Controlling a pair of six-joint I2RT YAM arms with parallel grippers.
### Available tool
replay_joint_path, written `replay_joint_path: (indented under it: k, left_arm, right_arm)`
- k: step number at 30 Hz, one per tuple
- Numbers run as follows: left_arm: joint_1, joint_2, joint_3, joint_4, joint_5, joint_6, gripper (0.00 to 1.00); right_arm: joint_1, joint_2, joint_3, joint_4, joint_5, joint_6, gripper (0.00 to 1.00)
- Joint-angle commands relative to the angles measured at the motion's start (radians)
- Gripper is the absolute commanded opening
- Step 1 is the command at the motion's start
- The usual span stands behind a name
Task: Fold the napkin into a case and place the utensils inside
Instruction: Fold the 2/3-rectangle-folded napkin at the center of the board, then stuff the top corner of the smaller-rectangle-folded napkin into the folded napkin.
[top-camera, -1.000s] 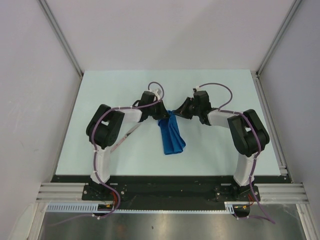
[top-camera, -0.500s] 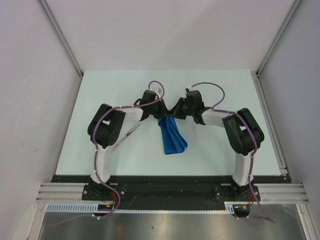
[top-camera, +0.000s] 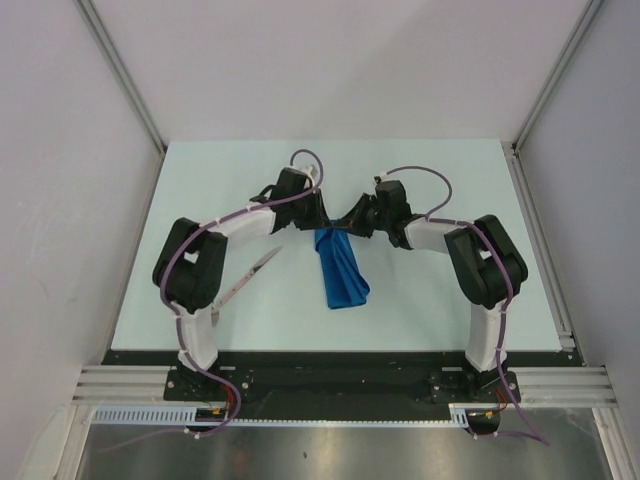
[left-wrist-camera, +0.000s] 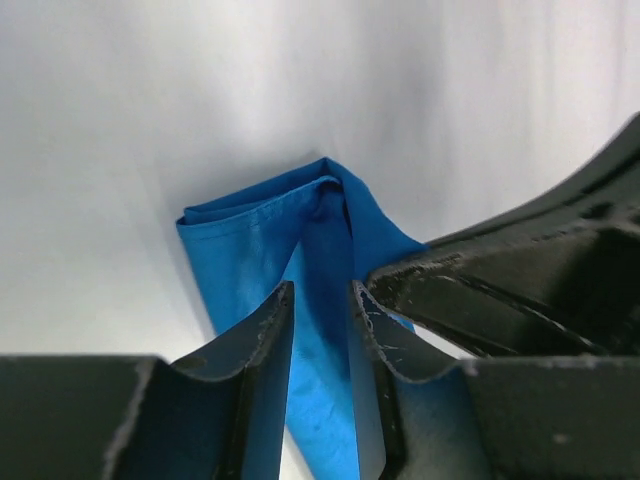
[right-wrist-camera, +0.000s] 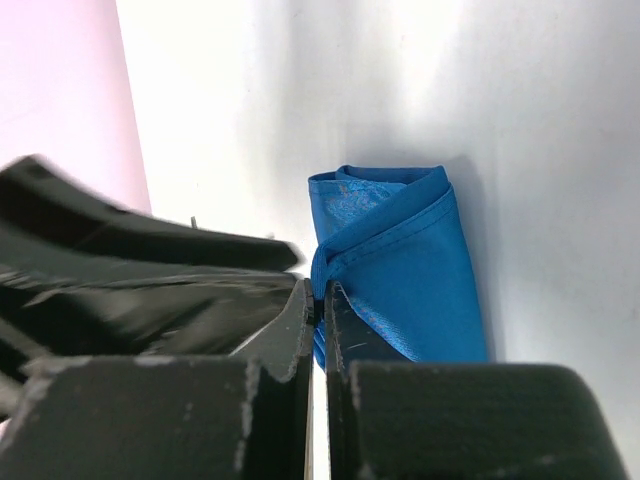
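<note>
Pale table (top-camera: 430, 290): your left gripper (left-wrist-camera: 320, 292), jaws slightly apart, hangs over the far end of the folded napkin (top-camera: 341, 272). Your right gripper (right-wrist-camera: 318, 298), fingers pressed together, sits alongside, and the cloth runs lengthwise toward the bases.

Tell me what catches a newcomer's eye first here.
A folded royal-blue cloth napkin lies in the middle of the pale table, the only strong colour. At its far end meet the black left gripper, jaws slightly apart over the cloth, and the right gripper, shut at its edge. A slim silver utensil lies under the left arm.
</note>
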Motion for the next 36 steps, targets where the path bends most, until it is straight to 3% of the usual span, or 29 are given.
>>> replay_joint_path:
  k: [1, 12, 26, 29, 36]
  left_arm:
    - [-0.013, -0.097, 0.000, -0.031, -0.098, 0.115, 0.31]
    - [-0.089, -0.039, 0.010, -0.054, -0.302, 0.232, 0.35]
    - [-0.161, 0.049, 0.079, -0.099, -0.480, 0.301, 0.34]
    - [-0.168, 0.059, 0.096, -0.102, -0.506, 0.302, 0.31]
    - [-0.174, 0.089, 0.138, -0.116, -0.508, 0.301, 0.12]
  right_arm:
    - [0.008, 0.019, -0.006, 0.061, -0.012, 0.059, 0.00]
    - [0.006, 0.042, -0.057, 0.157, -0.032, 0.165, 0.00]
    - [0.000, 0.051, -0.067, 0.170, -0.040, 0.170, 0.00]
    - [0.002, 0.057, -0.074, 0.179, -0.040, 0.176, 0.00]
    - [0.002, 0.065, -0.069, 0.179, -0.047, 0.188, 0.00]
